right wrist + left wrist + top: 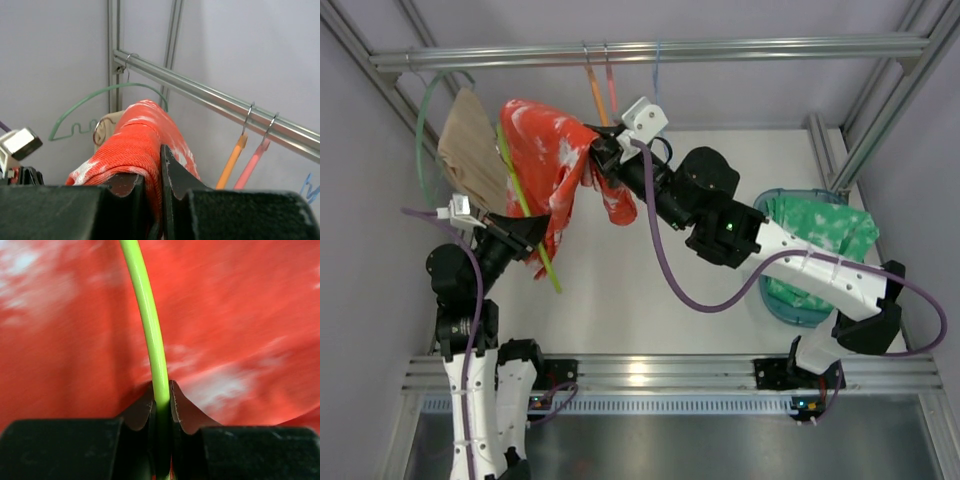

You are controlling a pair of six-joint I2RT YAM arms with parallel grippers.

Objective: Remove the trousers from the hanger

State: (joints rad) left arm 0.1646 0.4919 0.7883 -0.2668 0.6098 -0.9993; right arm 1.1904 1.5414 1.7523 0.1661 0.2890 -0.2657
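Red-orange trousers [548, 150] drape over the lime hanger [149, 325], between a tan garment [470, 150] and an orange hanger [595, 98] below the rail [720, 48]. Left jaws are closed on the lime hanger's rod; right jaws pinch the trousers' cloth

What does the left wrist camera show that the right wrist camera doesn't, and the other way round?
Only left wrist: the left gripper shut on the lime hanger. Only right wrist: the right gripper clamping the trousers, plus the rail, a teal hanger, an orange hanger and a pink hanger. Both: the red trousers.
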